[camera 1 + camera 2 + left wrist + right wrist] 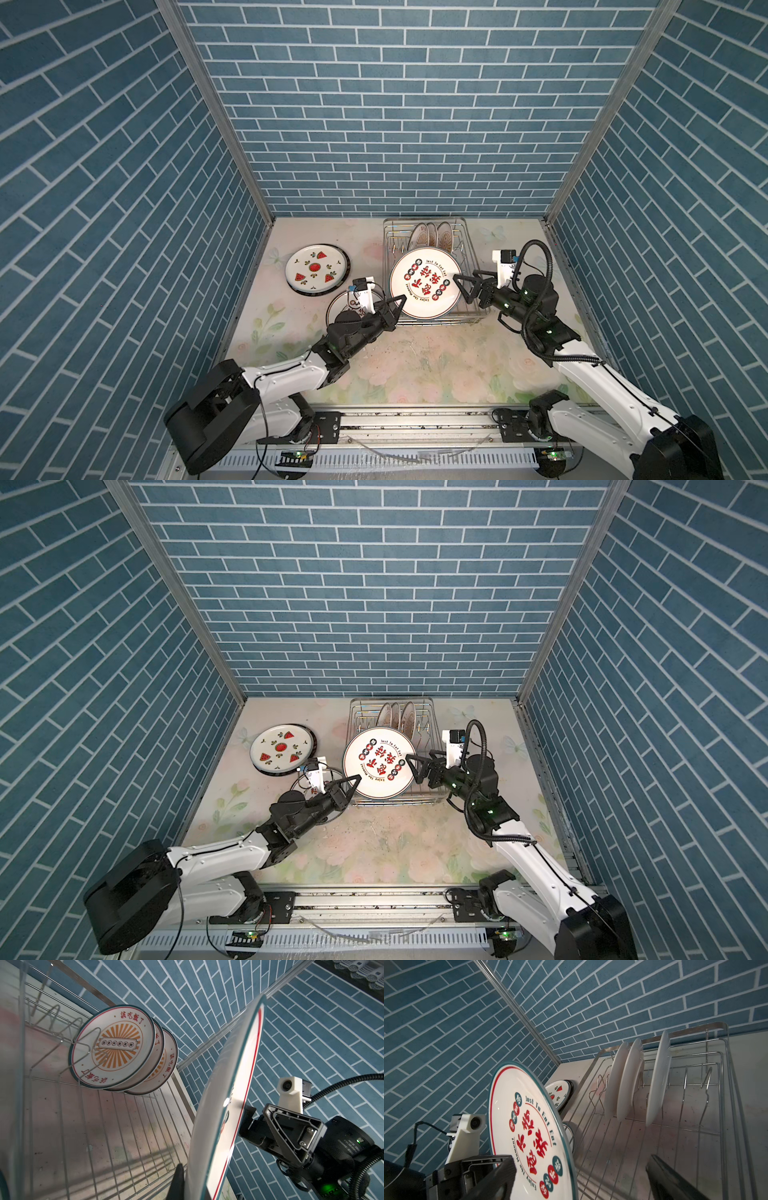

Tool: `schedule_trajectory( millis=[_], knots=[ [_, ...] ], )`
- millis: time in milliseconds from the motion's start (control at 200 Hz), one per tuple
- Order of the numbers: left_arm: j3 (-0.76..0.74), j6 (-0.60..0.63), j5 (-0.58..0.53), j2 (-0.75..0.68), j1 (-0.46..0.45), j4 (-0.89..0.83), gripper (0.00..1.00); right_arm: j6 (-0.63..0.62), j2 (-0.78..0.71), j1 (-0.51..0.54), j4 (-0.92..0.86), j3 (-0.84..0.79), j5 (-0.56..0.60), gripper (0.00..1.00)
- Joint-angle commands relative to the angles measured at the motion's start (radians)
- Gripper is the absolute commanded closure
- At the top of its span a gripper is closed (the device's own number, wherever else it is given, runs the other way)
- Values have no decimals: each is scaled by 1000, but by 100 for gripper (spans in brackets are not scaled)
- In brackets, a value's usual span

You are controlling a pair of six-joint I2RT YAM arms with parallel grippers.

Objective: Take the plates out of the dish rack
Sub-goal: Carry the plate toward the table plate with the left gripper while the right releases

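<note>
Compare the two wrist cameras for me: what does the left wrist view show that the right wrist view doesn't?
Left wrist only: the orange sunburst faces of the three racked plates and the right arm's wrist camera. Right wrist only: the readable print on the lettered plate, the watermelon plate on the table, the left arm's wrist camera. Both: the dish rack, those three plates standing in it, and the lettered plate, nearly edge-on from the left wrist.

Glossy glazed ceramic plates (533,1136); the dish rack (695,1029) is shiny silver metal wire.
</note>
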Motion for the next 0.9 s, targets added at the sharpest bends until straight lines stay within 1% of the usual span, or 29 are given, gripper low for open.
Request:
schedule_trajectory(
  millis=[0, 55, 70, 110, 180, 220, 270, 345, 390, 480, 580, 680, 760, 895],
  knots=[
    [-23, 5, -58, -83, 12, 10, 100, 50, -1, 4, 81, 3, -39, 1],
    [-42, 6, -88, -131, 16, -27, 100, 56, 13, 4, 74, 7, -37, 7],
    [-46, 6, -98, -145, 17, -50, 100, 59, 18, 5, 68, 11, -28, 7],
    [-54, 6, -143, -188, 18, -111, 100, 70, 36, 10, 35, 26, -15, 1],
    [-67, -3, -204, -260, 25, -206, 100, 63, 83, 35, 0, 60, -40, 1],
    [-84, -15, -220, -305, 32, -239, 100, 53, 110, 61, -5, 74, -31, 1],
    [-102, -54, -242, -363, 46, -290, 100, 30, 134, 95, 4, 81, 5, 1],
    [-117, -84, -261, -454, 72, -393, 100, 17, 162, 140, -4, 96, 97, 1],
    [-123, -98, -255, -501, 92, -443, 100, 11, 175, 160, -6, 104, 149, 5],
    [-145, -114, -257, -595, 118, -502, 100, -15, 193, 196, -28, 125, 216, 7],
    [-146, -123, -283, -666, 141, -601, 100, -34, 210, 231, -67, 159, 251, 2],
    [-160, -144, -302, -720, 163, -657, 100, -49, 242, 257, -90, 194, 246, 2],
    [-160, -159, -319, -754, 170, -708, 100, -62, 270, 276, -72, 208, 216, 2],
    [-102, -181, -389, -790, 170, -905, 100, -64, 309, 302, -46, 234, 182, 2]
  ],
)
